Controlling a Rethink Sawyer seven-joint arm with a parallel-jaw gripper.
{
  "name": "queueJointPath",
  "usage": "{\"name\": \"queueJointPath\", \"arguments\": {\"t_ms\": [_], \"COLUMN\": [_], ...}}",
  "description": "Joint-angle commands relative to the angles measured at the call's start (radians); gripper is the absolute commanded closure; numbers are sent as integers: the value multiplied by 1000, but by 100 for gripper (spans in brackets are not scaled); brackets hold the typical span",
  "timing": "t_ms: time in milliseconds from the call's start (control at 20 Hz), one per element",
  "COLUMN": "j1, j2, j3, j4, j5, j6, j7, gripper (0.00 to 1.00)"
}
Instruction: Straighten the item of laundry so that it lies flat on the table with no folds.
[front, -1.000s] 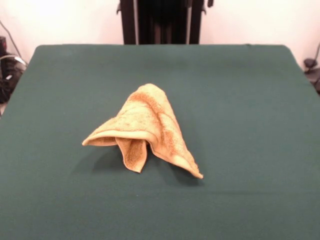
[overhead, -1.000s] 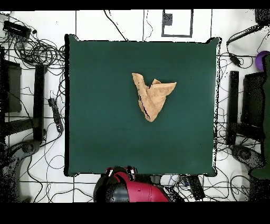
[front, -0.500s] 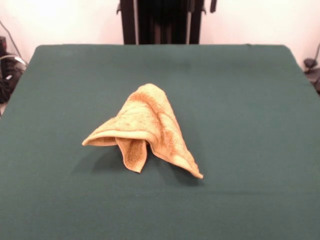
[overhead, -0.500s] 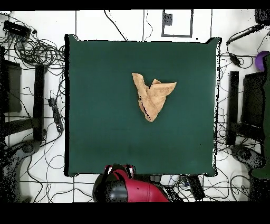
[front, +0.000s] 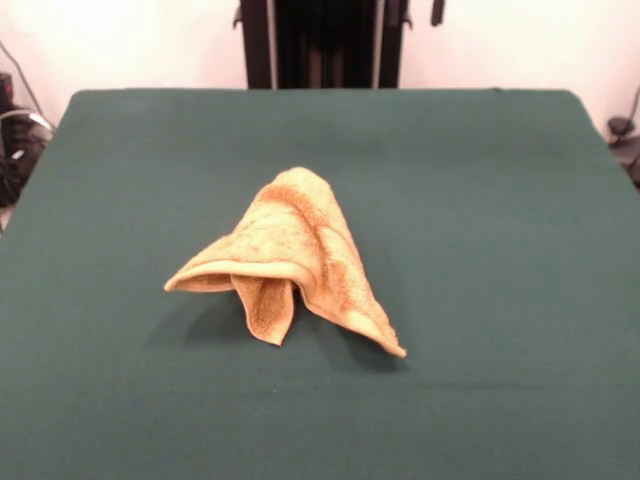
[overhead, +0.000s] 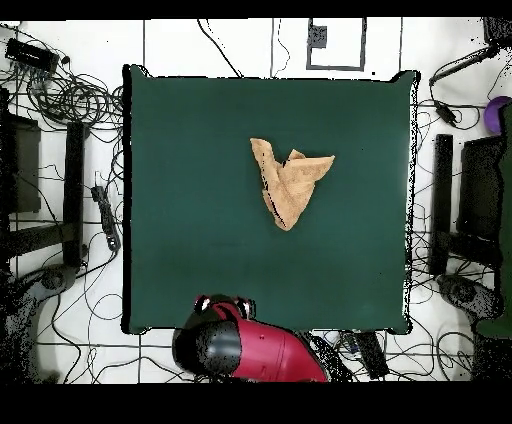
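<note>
The towel (front: 288, 262) sits bunched in a peaked, folded heap near the middle of the table (front: 500, 200), one corner trailing toward 5 o'clock in the front view. If I pinch the top layer at the peak I could lift both layers together and only shift the fold, not open it. My arm (overhead: 245, 350) is off the table's edge at 6 o'clock in the overhead view — touching nothing, and I cannot tell how far my pincer is spread.
</note>
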Motion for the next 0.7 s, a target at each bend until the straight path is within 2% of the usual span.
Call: {"name": "queueJointPath", "arguments": {"t_ms": [50,400,700], "j1": [82,189,312], "j2": [103,147,187], "j3": [14,-9,-92], "j4": [-129,-197,-310], "j5": [118,201,255], "j6": [26,24,115], "j7": [299,340,375], "gripper": [0,0,0]}}
